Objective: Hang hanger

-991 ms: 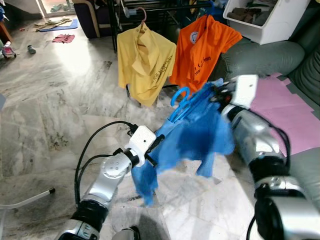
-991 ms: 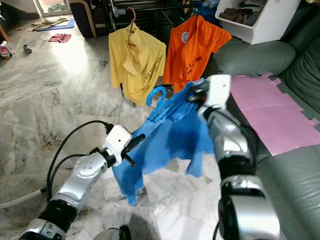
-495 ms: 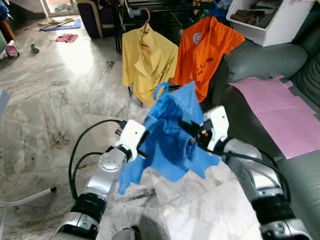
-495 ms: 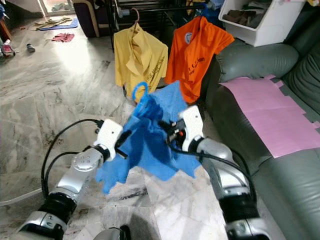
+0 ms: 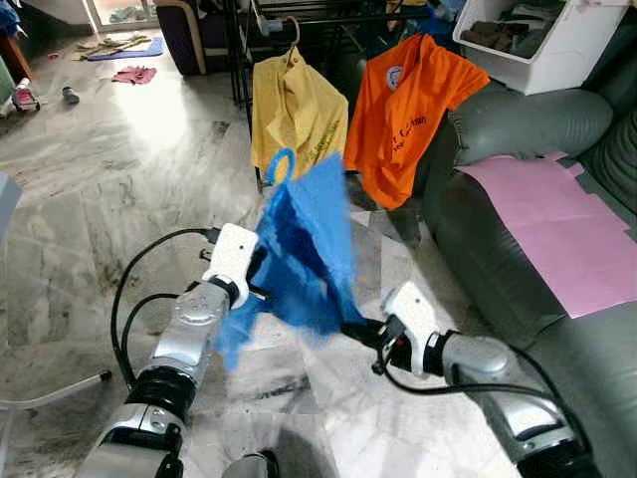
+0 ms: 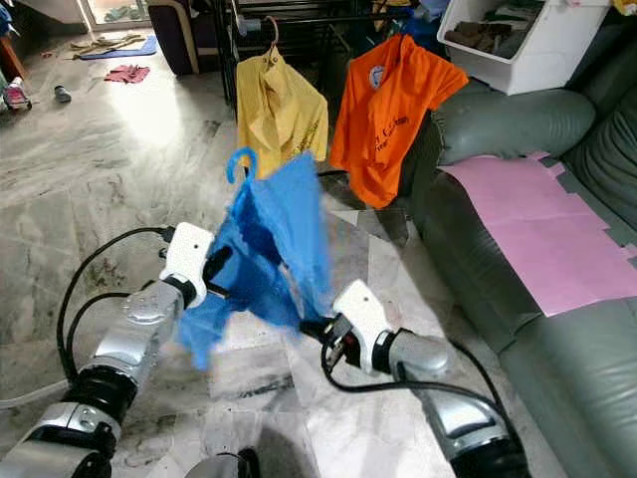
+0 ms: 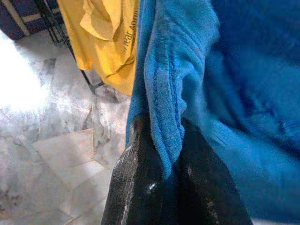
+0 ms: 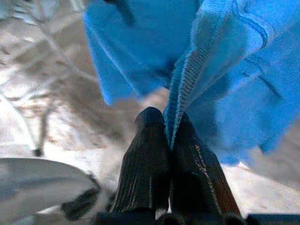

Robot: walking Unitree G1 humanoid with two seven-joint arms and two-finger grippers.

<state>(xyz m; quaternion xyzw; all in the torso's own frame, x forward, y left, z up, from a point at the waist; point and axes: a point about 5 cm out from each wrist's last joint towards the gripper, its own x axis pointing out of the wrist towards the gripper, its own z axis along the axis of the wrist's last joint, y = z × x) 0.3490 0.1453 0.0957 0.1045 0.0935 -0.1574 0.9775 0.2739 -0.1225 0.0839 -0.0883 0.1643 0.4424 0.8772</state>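
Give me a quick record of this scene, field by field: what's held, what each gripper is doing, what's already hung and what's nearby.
held item: blue shirt on a blue hanger, hook sticking up
left gripper: shut on a shirt edge
right gripper: shut on the shirt's lower hem
already hung: yellow shirt and orange shirt on the rack
stage: blue shirt not yet on the rack
nearby: grey sofa with pink sheet, white bin, marble floor

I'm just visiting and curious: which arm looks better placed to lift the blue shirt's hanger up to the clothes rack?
Probably the left. The left gripper pinches the blue cotton shirt about halfway down its side edge, well below the blue plastic hanger hook. The right gripper grips the low hem, farther from the black metal rack.
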